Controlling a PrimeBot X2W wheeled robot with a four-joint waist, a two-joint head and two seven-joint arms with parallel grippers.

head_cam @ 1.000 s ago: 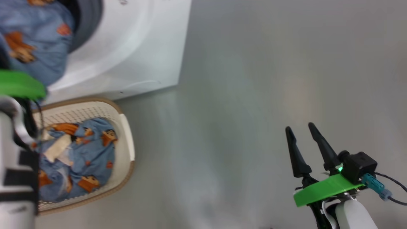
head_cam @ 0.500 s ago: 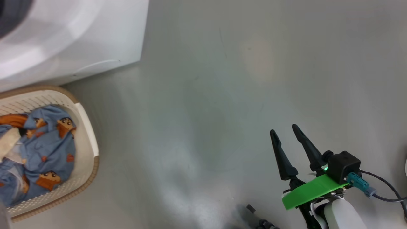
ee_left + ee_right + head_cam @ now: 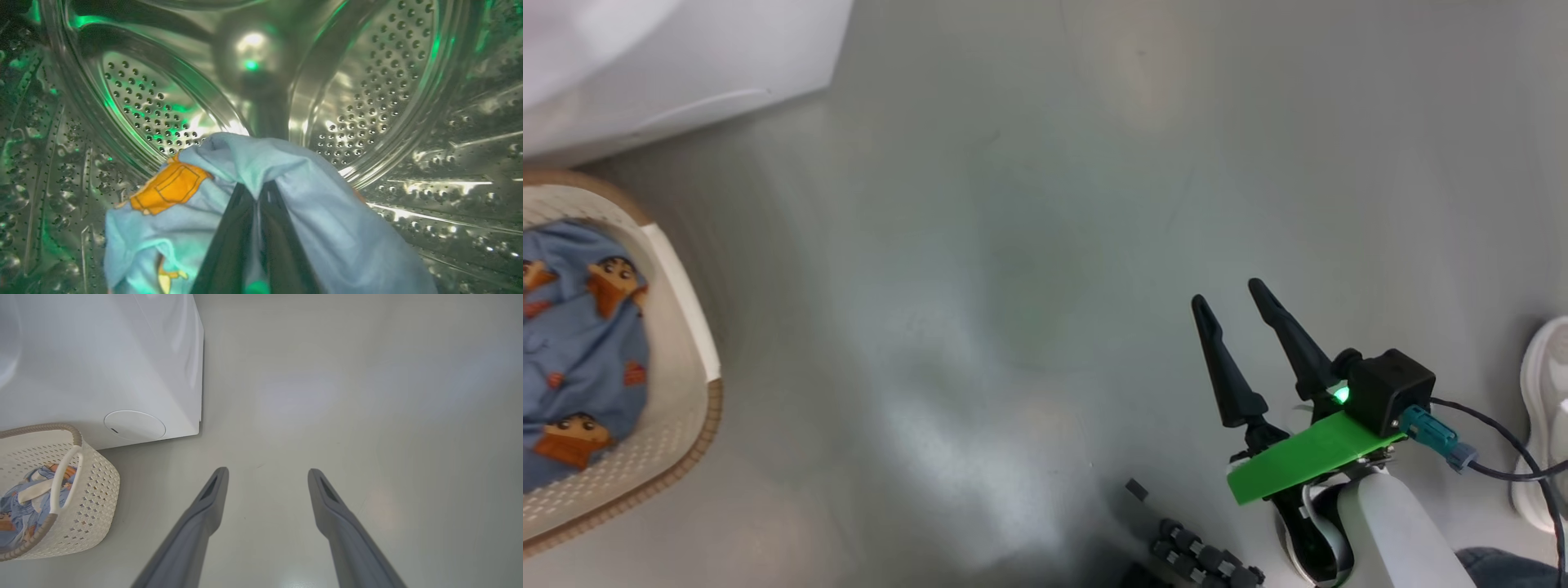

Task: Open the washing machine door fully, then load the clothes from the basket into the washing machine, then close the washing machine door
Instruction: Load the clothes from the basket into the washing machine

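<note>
In the left wrist view my left gripper (image 3: 259, 188) is deep inside the washing machine's steel perforated drum (image 3: 388, 81), shut on a piece of the clothes (image 3: 327, 212), light blue with an orange print, draped over both fingers. More clothes (image 3: 580, 327) lie in the cream basket (image 3: 678, 269) at the head view's left edge, below the washing machine's white corner (image 3: 686, 57). My right gripper (image 3: 1227, 294) hangs open over bare floor, far right of the basket. The right wrist view shows it (image 3: 268, 472) open, with the basket (image 3: 98, 486) and machine (image 3: 102, 355) to its left. The washing machine door is out of view.
A person's white shoe (image 3: 1543, 408) stands at the head view's right edge, close to my right arm. A dark ribbed part (image 3: 1192, 555) lies at the bottom edge. The machine's round white flap (image 3: 135, 425) sits low on its front, just right of the basket's rim. Grey floor spreads between.
The head camera has swung right, so the basket and machine slid toward the left edge. My left arm with the cloth has left the head view. The right gripper stays open.
</note>
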